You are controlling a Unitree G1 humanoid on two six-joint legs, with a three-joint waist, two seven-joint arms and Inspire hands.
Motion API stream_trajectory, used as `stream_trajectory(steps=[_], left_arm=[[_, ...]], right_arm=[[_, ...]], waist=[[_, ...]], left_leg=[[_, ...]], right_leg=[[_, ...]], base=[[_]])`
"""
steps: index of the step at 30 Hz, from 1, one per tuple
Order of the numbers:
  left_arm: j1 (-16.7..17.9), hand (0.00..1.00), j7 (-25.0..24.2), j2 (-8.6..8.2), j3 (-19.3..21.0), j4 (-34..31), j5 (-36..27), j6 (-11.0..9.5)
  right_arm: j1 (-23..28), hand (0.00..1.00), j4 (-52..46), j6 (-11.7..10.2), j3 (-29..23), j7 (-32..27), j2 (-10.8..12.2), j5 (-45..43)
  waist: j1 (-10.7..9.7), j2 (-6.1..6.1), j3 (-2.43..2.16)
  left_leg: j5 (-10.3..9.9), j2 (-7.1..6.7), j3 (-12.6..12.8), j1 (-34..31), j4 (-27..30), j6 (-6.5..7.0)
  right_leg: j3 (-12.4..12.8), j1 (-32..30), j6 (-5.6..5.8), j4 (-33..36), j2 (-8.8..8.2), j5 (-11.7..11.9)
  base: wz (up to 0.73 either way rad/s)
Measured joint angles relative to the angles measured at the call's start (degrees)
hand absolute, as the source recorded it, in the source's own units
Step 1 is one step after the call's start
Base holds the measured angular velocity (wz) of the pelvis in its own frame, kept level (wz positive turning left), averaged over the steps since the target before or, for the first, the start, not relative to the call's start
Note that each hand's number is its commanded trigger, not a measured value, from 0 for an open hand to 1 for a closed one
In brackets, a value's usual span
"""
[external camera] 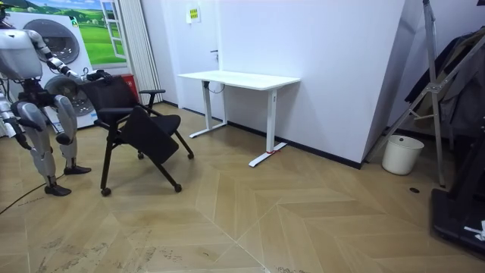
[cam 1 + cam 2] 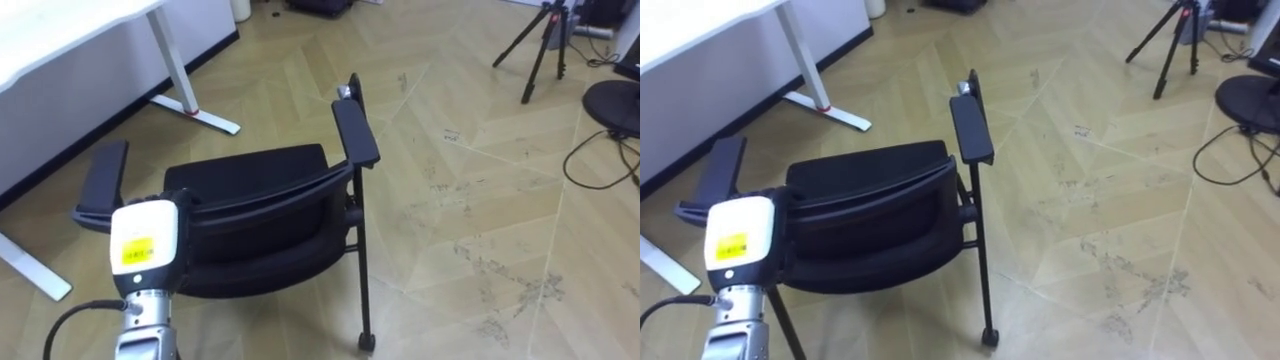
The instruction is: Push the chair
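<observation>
The black chair (image 2: pixel 262 185), thin-legged with padded armrests, has its backrest against the left hand (image 2: pixel 150 240), whose fingers are hidden, state unclear.

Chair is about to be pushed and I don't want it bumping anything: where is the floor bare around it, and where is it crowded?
Bare: the wood floor on the robot's right of the chair, up to the tripod and the dark round base. Crowded: the left, where the white desk and its foot stand close to the armrest.
</observation>
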Motion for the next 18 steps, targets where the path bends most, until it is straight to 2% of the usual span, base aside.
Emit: stream_trajectory(steps=[4,8,18], left_arm=[[1.1,1.00,2.6,-0.30,0.3,0.0,0.0,-0.8],[1.6,1.00,2.9,-0.11,-0.2,0.0,0.2,-2.0],[2.2,1.00,4.4,-0.62,-0.7,0.0,0.0,-2.1]], right_arm=[[0.4,0.00,-0.7,0.0,-0.1,-0.5,0.0,-0.2],[0.9,0.00,-1.9,-0.1,-0.1,-0.5,0.0,-0.1],[1.0,0.00,-1.9,-0.1,-0.1,-0.4,0.2,0.1]], waist=[[0.2,-0.10,-0.01],[0.2,-0.09,-0.01],[0.2,0.19,0.15]], left_leg=[[0.0,-0.01,0.0,0.0,-0.1,0.00],[0.0,-0.01,0.0,0.0,-0.1,0.00],[0.0,0.00,0.0,-0.2,-0.5,-0.01]], right_leg=[[0.0,0.0,0.00,0.0,0.01,0.0],[0.0,0.0,0.00,-0.1,0.01,0.0],[0.0,-0.7,0.04,0.4,0.02,0.0]], base=[[0.00],[0.00],[0.00]])
